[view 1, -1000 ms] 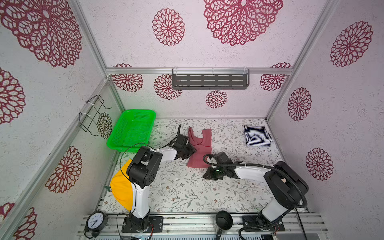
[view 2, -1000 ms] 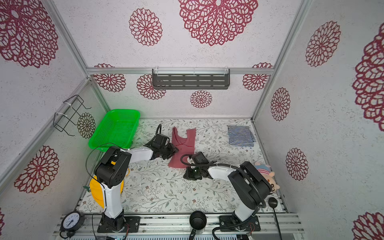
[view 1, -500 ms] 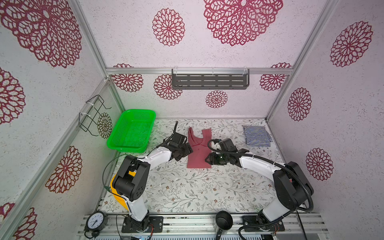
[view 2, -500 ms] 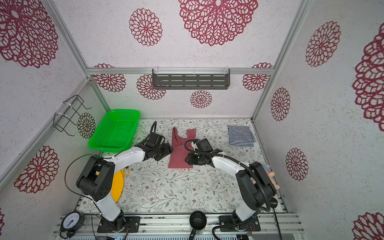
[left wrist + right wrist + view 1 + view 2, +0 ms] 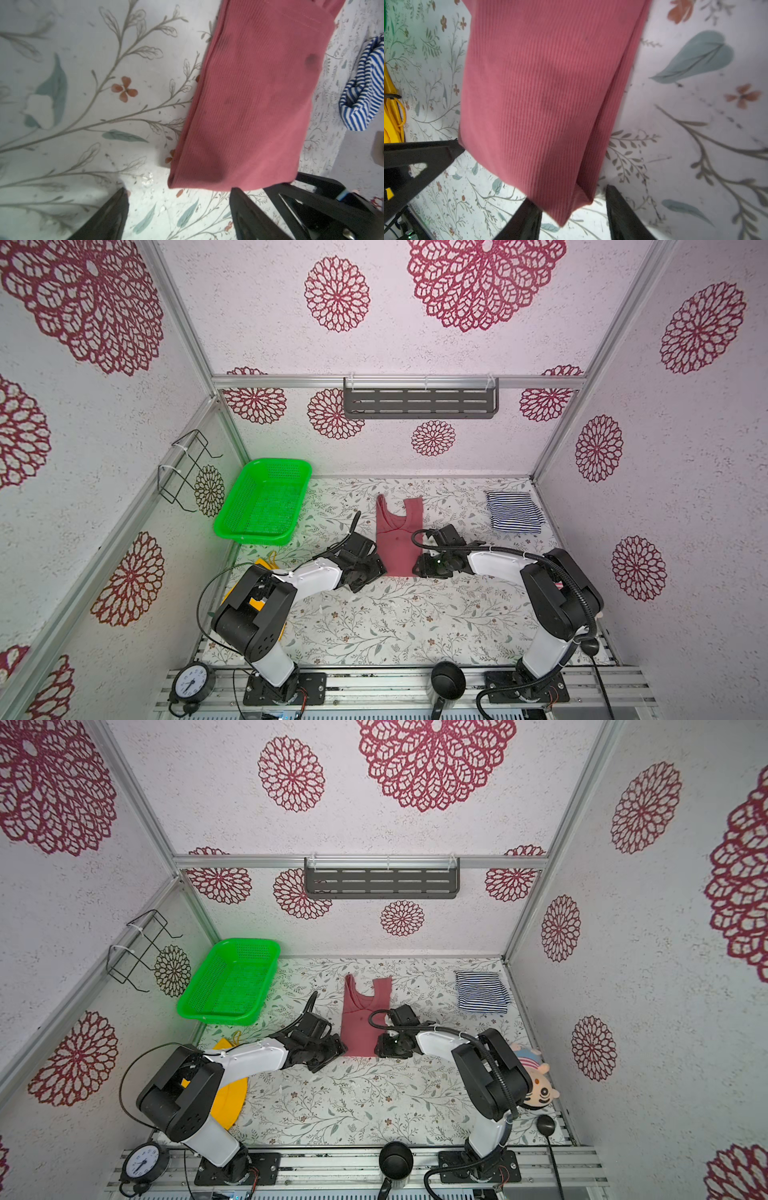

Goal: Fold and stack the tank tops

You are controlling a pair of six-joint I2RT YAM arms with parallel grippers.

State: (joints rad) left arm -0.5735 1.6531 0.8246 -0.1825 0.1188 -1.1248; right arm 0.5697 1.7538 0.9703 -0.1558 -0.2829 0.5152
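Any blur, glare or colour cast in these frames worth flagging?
Both top views: sharp, evenly lit; green tint on the wall beside the green basket. Left wrist view: the rose tank top is fairly crisp at its near hem. Right wrist view: its edges blur.

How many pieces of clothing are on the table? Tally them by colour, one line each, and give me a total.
Rose-red: 1 (plain tank top)
Navy-and-white: 1 (striped tank top)
Yellow: 1 (cloth hat, partly behind the left arm)
Total: 3
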